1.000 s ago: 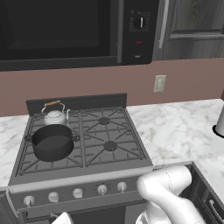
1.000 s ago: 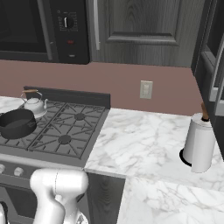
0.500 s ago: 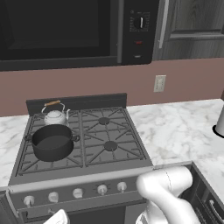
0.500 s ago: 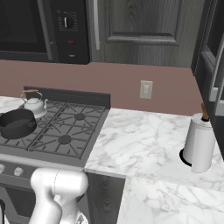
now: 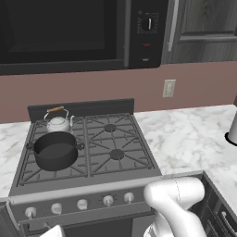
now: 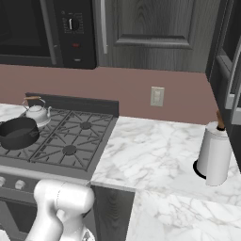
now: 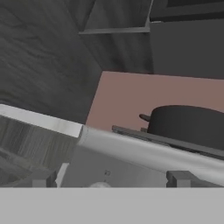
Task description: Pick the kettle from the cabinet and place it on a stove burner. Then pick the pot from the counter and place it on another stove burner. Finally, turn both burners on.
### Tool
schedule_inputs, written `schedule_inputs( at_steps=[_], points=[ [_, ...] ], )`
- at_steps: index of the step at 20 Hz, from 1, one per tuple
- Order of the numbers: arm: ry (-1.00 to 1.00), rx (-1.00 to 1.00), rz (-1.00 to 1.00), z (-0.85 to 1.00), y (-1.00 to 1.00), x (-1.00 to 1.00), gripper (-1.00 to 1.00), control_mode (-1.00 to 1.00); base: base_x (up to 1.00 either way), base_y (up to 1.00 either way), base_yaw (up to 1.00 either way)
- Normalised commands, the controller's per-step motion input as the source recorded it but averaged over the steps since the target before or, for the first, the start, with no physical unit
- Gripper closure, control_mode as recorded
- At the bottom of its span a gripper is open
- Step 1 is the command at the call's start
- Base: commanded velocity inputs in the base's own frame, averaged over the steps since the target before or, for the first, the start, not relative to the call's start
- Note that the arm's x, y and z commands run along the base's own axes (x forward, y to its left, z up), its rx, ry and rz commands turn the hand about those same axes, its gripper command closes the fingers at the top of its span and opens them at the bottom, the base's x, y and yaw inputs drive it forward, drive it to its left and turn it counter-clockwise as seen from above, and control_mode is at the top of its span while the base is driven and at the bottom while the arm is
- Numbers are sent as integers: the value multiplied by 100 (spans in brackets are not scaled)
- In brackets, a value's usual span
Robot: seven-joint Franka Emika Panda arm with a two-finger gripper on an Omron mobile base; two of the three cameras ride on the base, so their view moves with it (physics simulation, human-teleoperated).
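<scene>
Kettle and pot on stove burners

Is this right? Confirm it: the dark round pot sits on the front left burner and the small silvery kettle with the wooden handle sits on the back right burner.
Not quite. The small silvery kettle sits on the back left burner, directly behind the dark round pot, which is on the front left burner. The left base view shows it.

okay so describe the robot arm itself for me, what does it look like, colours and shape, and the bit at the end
The arm is smooth glossy white, made of rounded tubular links with bulbous elbows; no cables are visible. In the right base view it looks the same plain white. The end effector shows two small, blocky dark grey fingertips set well apart.
</scene>
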Motion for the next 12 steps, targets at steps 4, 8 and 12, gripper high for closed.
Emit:
schedule_inputs(
  at_steps=[4, 8, 12],
  points=[
    [0, 4, -3, 0, 0, 0, -100, -100, 0, 0, 0],
    [0, 6, -2, 0, 0, 3, -100, -100, 0, 0, 0],
    [0, 5, -1, 0, 0, 4, -100, -100, 0, 0, 0]
  ],
)
